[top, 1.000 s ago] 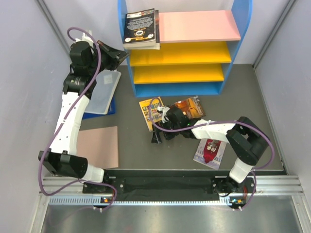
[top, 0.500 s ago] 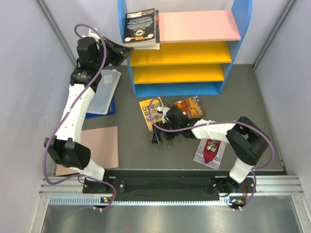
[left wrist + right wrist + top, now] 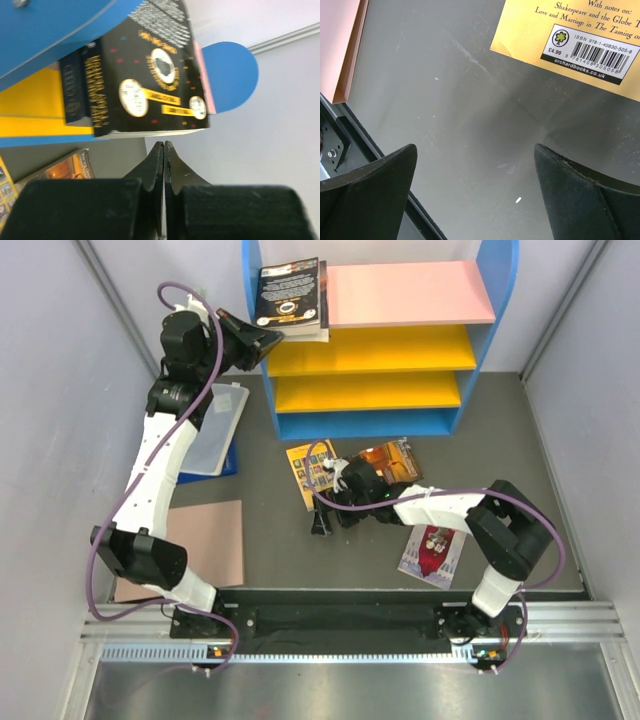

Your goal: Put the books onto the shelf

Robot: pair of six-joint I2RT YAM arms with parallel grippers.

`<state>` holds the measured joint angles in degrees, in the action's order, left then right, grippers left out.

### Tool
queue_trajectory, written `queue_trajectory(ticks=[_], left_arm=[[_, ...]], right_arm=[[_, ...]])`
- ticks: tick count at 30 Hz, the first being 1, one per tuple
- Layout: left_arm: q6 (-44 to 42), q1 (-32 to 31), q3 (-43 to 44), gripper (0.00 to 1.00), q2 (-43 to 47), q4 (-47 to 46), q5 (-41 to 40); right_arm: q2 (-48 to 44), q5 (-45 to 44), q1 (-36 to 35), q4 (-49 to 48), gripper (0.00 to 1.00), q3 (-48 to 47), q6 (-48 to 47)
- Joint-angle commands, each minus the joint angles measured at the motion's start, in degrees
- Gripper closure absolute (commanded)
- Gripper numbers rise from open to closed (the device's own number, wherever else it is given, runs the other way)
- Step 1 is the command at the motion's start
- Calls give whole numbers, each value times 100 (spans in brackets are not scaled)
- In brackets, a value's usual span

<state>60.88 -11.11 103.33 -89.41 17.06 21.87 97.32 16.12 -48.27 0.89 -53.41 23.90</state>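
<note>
Yellow paperback (image 3: 311, 473) lies flat on the grey surface (image 3: 275, 540), its barcode corner just ahead of the right fingers (image 3: 370, 192) and off to one side. They hang spread wide above bare surface with nothing between them. The book's long axis runs roughly from the arm bases toward the shelf (image 3: 410, 295), slightly slanted, and the right arm is by far the nearer to it. A reach of the left arm toward the black book on the shelf looks like the move in hand.

Two more paperbacks wait close by: a dark orange-glow cover (image 3: 393, 457) just beyond the right wrist and a pale one with a dark-red figure (image 3: 432, 552) beside the right forearm.

Up at the shelf, the black book with gold emblem (image 3: 145, 75) sits on the left end of the pink top board. It seems to rest atop another volume, though the view is too poor to name it. The left fingers (image 3: 157, 172) are pressed together, empty, just short of that book's near edge.
</note>
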Motion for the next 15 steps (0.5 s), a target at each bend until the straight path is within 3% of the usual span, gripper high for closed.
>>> queue_trajectory(ticks=[1, 15], left_arm=[[20, -93, 442, 100, -33, -422, 46], [11, -260, 610, 100, -323, -493, -25]], right_arm=[[42, 14, -69, -106, 0, -232, -114], [85, 49, -86, -97, 0, -267, -122]])
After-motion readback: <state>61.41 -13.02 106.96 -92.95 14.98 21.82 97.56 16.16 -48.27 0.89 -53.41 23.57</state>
